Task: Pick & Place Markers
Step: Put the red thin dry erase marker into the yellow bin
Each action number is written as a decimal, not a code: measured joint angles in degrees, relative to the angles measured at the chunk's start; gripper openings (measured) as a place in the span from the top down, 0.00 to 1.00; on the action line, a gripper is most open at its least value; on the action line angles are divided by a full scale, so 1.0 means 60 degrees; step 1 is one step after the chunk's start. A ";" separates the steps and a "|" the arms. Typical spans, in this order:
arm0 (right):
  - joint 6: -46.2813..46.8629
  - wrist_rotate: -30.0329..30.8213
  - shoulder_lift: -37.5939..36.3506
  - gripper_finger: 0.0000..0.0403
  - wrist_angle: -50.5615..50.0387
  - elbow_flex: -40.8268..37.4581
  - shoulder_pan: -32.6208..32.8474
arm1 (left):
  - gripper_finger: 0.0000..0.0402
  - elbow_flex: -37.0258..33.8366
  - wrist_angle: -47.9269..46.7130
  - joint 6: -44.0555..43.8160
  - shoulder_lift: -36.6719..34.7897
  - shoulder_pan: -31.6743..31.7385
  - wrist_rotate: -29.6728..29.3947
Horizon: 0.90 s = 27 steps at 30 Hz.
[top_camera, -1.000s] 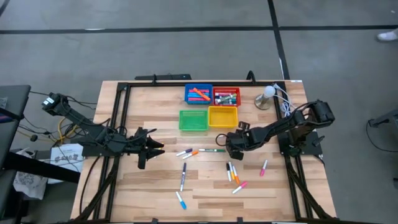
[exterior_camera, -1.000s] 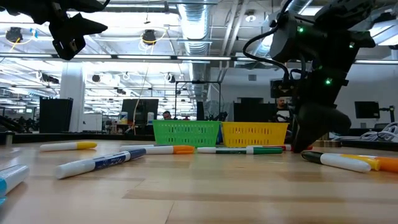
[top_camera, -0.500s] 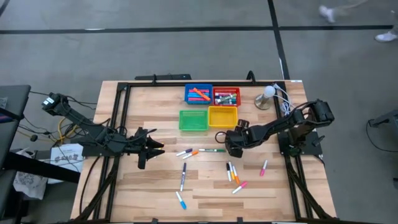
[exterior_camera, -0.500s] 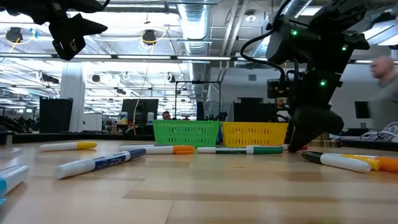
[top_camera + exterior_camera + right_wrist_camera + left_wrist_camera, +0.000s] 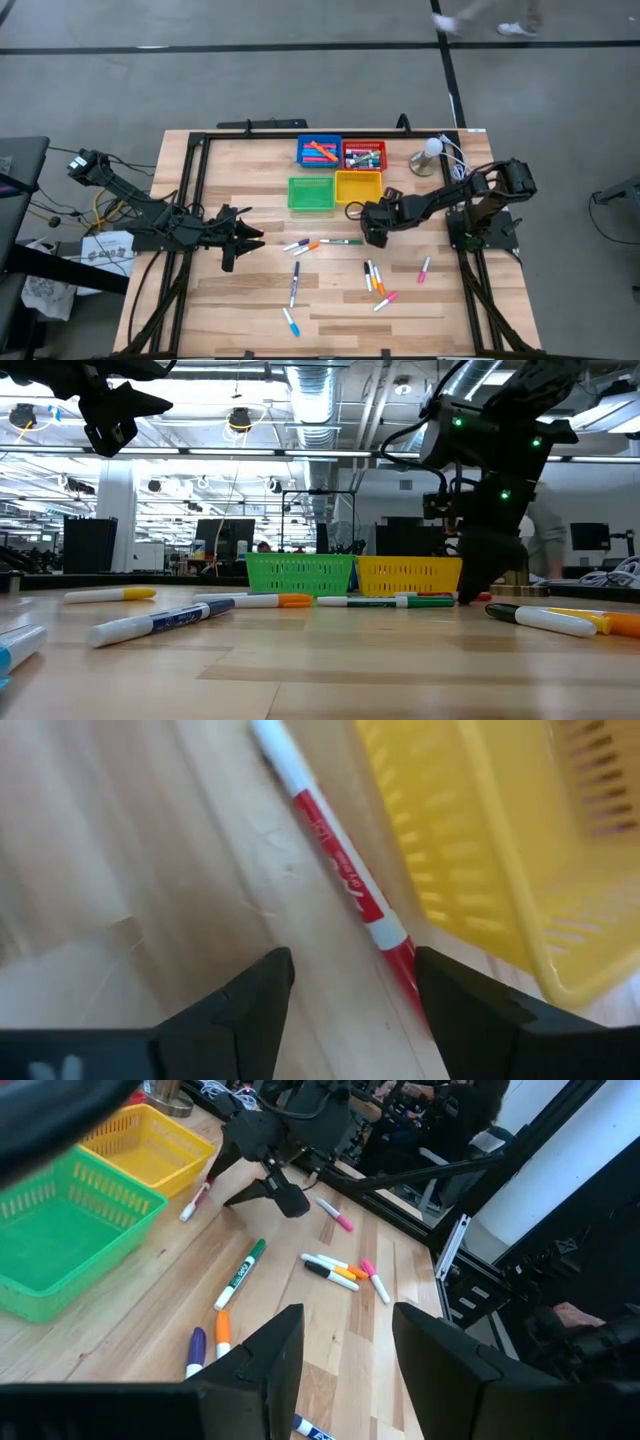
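Several markers lie flat on the wooden table: a green one (image 5: 345, 241), a row beside it (image 5: 300, 245), a cluster (image 5: 376, 280), a pink one (image 5: 424, 270) and two nearer ones (image 5: 293, 284). A red-and-white marker (image 5: 345, 880) lies along the yellow tray's near wall (image 5: 440, 870). My right gripper (image 5: 372, 236) hangs open, pointing steeply down, just above this marker's red end, which runs behind one finger (image 5: 470, 1010). My left gripper (image 5: 245, 240) waits open at the table's left, raised, with nothing between its fingers.
Four trays stand at the far middle: blue (image 5: 319, 152) and red (image 5: 364, 156) with markers inside, green (image 5: 311, 194) and yellow (image 5: 358, 186). A white round object with cables (image 5: 430, 150) sits at the far right. A person walks past beyond the table (image 5: 480, 25).
My right gripper has shifted a little toward the table's left and far edge, closer to the yellow tray's near wall, staying low over the table. The markers have not moved.
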 joint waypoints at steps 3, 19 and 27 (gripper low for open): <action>0.0720 0.0149 0.0000 0.48 -0.0136 0.0001 -0.0026 | 0.62 0.0000 -0.0003 0.0000 0.0002 0.0000 0.0000; 0.1116 -0.0207 0.0000 0.48 -0.0319 -0.0006 0.0072 | 0.62 0.0000 -0.0028 0.0007 0.0002 0.0000 0.0071; 0.3607 0.0768 0.0025 0.51 -0.0635 -0.0035 0.0890 | 0.62 0.0000 -0.0032 0.0011 0.0002 0.0000 0.0071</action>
